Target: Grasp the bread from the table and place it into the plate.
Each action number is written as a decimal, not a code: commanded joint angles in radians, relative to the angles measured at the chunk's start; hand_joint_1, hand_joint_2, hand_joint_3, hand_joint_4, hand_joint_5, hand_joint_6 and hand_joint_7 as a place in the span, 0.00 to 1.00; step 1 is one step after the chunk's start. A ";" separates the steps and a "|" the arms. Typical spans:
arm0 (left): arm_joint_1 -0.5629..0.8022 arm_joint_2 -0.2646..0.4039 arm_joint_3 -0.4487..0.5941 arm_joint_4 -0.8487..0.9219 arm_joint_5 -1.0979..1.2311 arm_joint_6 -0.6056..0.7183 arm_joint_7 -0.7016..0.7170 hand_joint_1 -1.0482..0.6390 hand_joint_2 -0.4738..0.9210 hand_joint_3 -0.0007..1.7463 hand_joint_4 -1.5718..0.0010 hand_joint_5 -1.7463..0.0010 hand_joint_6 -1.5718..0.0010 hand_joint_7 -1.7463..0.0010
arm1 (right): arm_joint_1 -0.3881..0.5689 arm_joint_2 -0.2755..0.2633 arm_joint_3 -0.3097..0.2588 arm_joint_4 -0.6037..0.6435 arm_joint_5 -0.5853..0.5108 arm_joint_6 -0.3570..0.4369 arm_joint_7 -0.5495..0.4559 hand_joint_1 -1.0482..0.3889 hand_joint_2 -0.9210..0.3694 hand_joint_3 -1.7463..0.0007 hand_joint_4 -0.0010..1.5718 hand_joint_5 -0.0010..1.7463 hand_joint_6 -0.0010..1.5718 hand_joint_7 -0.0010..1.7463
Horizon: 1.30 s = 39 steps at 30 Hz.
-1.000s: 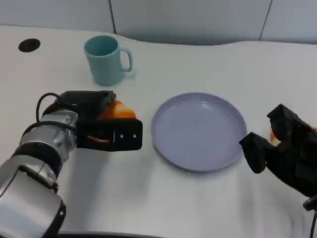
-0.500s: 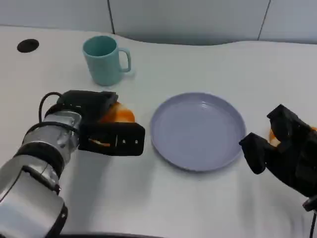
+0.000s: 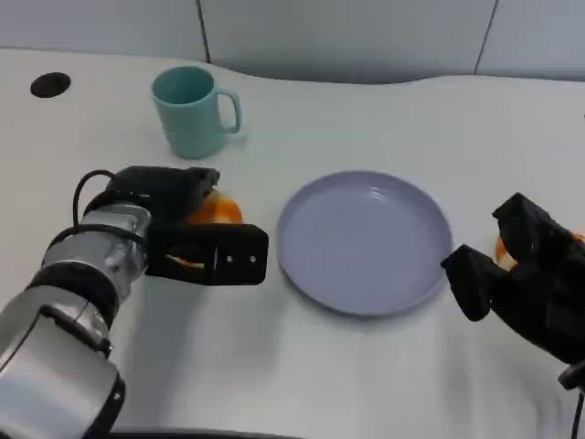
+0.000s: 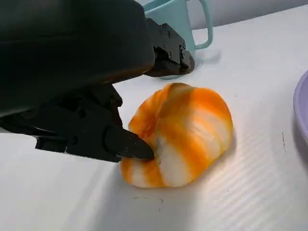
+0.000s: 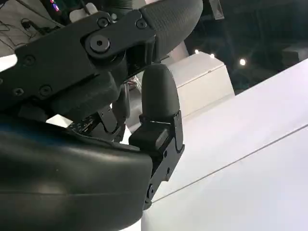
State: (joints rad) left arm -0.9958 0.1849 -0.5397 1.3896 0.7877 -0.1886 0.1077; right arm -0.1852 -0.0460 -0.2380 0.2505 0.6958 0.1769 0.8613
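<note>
Left wrist view: bread (image 4: 180,134) lies flat, long axis seemingly toward the plate (image 3: 366,242), left hand (image 3: 196,233) fingers (image 4: 127,144) spread around it.

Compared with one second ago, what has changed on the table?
The left hand has closed over the bread, covering more of it; one of its fingers touches the bread, which lies on the table. The plate, cup and right hand stayed put.

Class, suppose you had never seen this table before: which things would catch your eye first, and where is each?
The orange-and-white striped bread roll lies on the white table, with a fingertip of the robot's black left hand against it. Beside it sits the round lavender plate, empty, with a teal mug behind.
</note>
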 commanded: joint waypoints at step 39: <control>-0.024 0.016 0.113 -0.015 -0.129 -0.122 -0.008 0.72 0.96 0.00 0.53 0.05 0.42 0.50 | 0.008 -0.010 -0.009 -0.020 0.001 -0.002 -0.023 0.45 0.06 1.00 0.56 1.00 0.43 1.00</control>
State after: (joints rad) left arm -1.0000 0.1875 -0.4310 1.3827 0.6641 -0.2967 0.0891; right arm -0.1837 -0.0461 -0.2376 0.2474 0.6942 0.1799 0.8453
